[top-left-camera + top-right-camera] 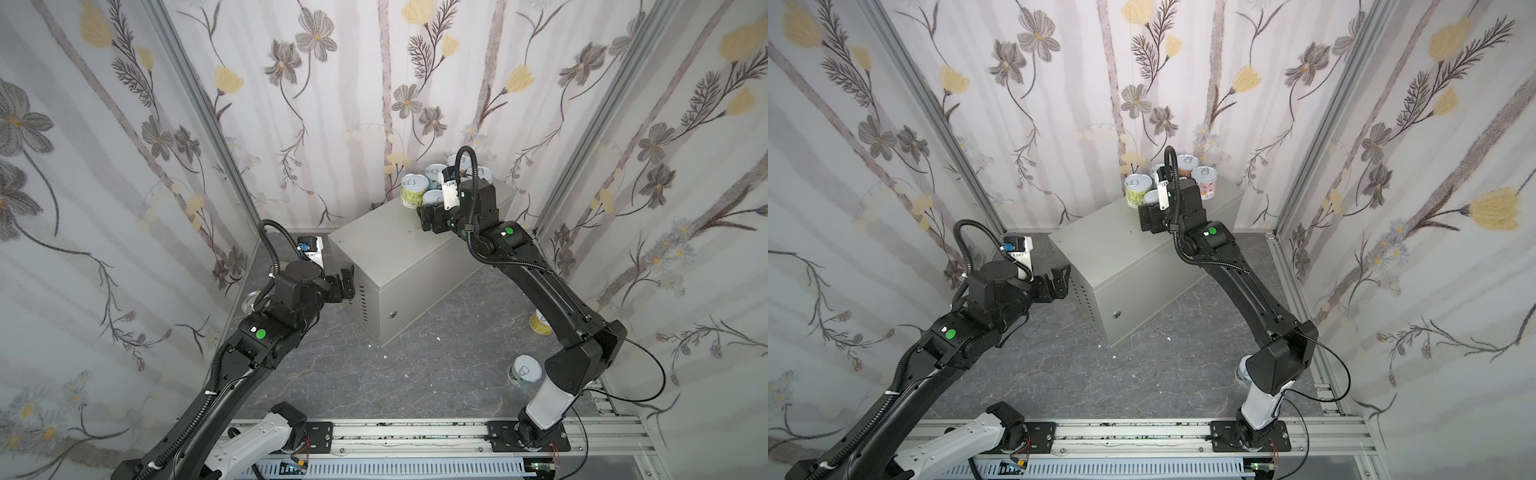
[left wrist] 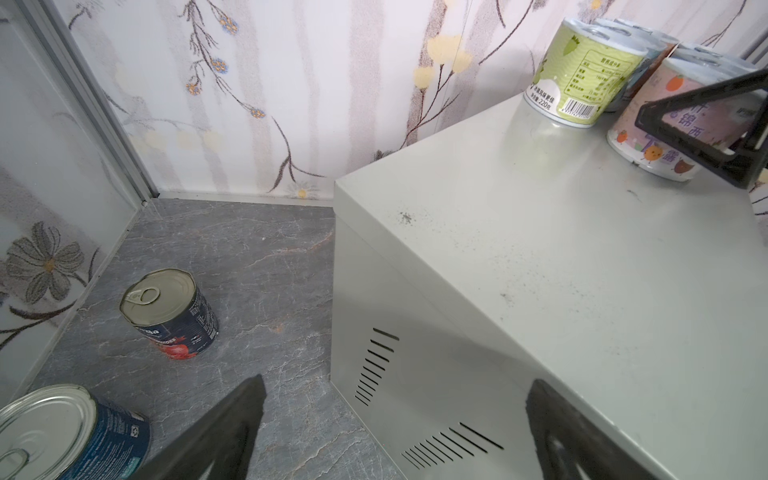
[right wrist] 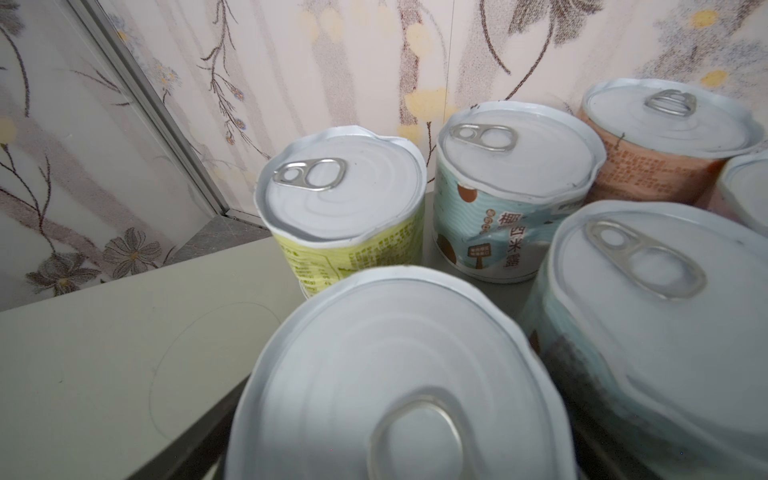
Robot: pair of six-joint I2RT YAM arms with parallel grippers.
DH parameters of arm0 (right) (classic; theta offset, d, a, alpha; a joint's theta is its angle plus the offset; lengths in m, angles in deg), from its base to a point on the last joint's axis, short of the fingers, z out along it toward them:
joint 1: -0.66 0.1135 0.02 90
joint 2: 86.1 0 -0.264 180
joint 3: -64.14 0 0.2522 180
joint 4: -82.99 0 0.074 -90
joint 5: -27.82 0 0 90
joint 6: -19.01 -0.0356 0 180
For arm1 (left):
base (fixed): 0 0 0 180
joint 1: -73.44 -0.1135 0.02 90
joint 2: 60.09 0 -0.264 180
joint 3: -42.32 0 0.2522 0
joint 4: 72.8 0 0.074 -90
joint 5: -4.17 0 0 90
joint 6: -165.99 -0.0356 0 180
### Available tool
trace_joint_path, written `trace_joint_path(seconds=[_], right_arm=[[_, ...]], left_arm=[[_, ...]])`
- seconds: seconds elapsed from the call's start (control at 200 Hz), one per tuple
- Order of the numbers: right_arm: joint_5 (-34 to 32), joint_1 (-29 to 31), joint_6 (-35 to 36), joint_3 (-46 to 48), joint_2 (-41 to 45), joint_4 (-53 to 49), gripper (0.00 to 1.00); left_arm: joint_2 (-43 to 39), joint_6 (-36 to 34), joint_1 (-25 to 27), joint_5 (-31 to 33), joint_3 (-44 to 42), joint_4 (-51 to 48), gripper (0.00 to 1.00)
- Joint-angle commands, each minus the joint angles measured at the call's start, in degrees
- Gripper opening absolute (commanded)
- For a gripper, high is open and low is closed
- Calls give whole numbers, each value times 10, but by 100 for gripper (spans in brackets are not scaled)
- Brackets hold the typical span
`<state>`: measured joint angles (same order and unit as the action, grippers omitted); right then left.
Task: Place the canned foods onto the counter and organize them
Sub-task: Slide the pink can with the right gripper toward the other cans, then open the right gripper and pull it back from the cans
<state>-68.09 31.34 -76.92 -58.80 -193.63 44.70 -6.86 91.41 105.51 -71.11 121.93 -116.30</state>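
Between the jaws of the right gripper (image 1: 431, 214), grip indeterminate, a pink-labelled can (image 2: 685, 75) stood on the counter (image 1: 386, 249); the left gripper (image 2: 397, 386) was spread.

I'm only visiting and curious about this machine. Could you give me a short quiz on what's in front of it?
1. True or false: the navy-red can stands on the floor.
2. Is the left claw open or shut?
3. The green can on the counter stands: A upright, B on its side, C upside down.
Key: 1 true; 2 open; 3 A.
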Motion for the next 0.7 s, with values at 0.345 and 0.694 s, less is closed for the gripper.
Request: trace_joint_path(seconds=[0.345,0.694], right_arm=[[3,2,0,1,88,22,100],[-44,2,-33,134,241,19,100]], left_arm=[[-47,6,-2,-2,-4,-5,100],[-112,38,-1,-12,-48,-42,100]])
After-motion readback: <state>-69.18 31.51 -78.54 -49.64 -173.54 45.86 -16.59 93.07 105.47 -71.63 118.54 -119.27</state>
